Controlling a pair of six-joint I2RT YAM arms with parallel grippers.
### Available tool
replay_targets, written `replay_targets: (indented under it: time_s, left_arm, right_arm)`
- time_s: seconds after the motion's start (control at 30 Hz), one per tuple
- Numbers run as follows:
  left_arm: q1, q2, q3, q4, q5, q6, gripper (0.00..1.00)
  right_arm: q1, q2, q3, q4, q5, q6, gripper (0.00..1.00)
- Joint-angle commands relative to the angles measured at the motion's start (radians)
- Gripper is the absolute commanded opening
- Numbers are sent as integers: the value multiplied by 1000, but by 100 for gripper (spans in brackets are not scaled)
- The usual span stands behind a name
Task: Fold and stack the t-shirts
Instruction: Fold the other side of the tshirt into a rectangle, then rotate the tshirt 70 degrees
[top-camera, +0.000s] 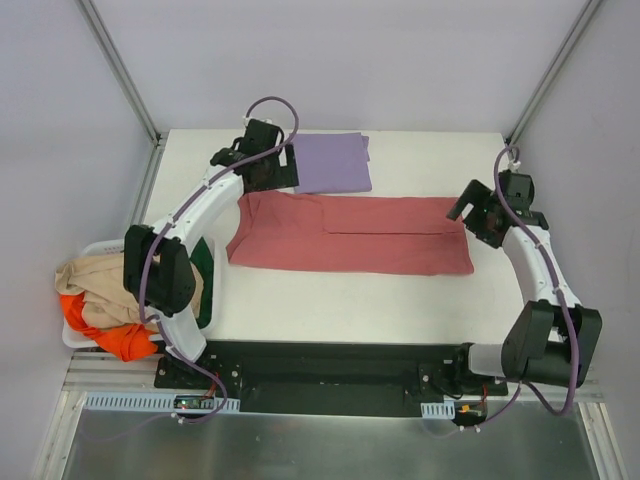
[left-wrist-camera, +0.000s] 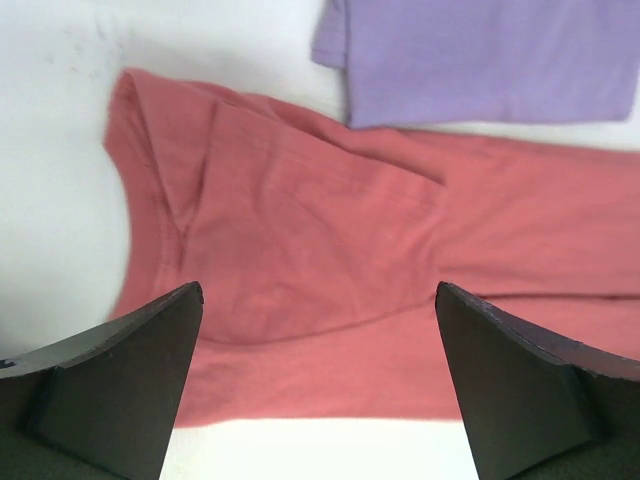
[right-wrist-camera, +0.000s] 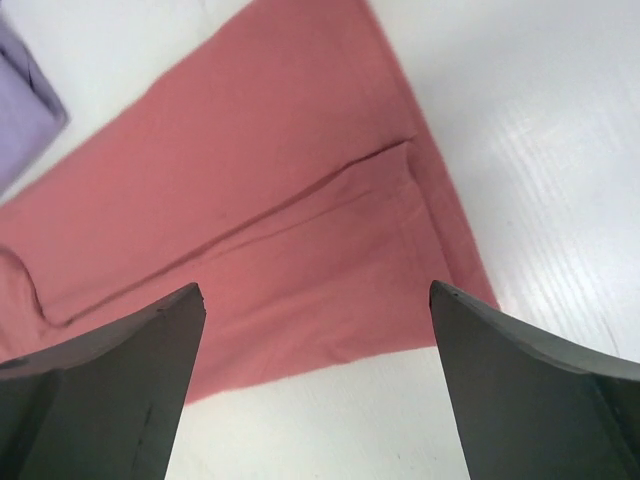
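A red t-shirt (top-camera: 350, 235) lies flat across the table middle, folded lengthwise into a long band; it also shows in the left wrist view (left-wrist-camera: 340, 260) and the right wrist view (right-wrist-camera: 250, 220). A folded purple t-shirt (top-camera: 332, 162) lies behind it at the back, also in the left wrist view (left-wrist-camera: 480, 55). My left gripper (top-camera: 268, 172) is open and empty above the red shirt's left end, jaws wide apart (left-wrist-camera: 318, 300). My right gripper (top-camera: 478, 215) is open and empty at the shirt's right end (right-wrist-camera: 315, 300).
A white basket (top-camera: 90, 250) at the left table edge holds beige (top-camera: 95, 290) and orange (top-camera: 125, 340) garments. Bare white table (top-camera: 400, 310) lies in front of the red shirt. Frame posts stand at the back corners.
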Motion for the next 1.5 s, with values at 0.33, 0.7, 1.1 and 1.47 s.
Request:
replay_targets:
  time_s: [0.33,0.7,1.1,1.47]
  left_arm:
    - [-23,152,-138,49,243,-138,99]
    - [85,255,-135,46,218,-186,99]
    - [193,442,142,23,234,-214,99]
    - [230,644,520,-88,91,-231,99]
  right_arm:
    - [191,385,196,-74,-124,-232,96]
    - [295,374,-46,-45,-265,-144,96]
    - [665,248,-184,-52,-431,-2,96]
    - [848,264,-101,129,-501,121,96]
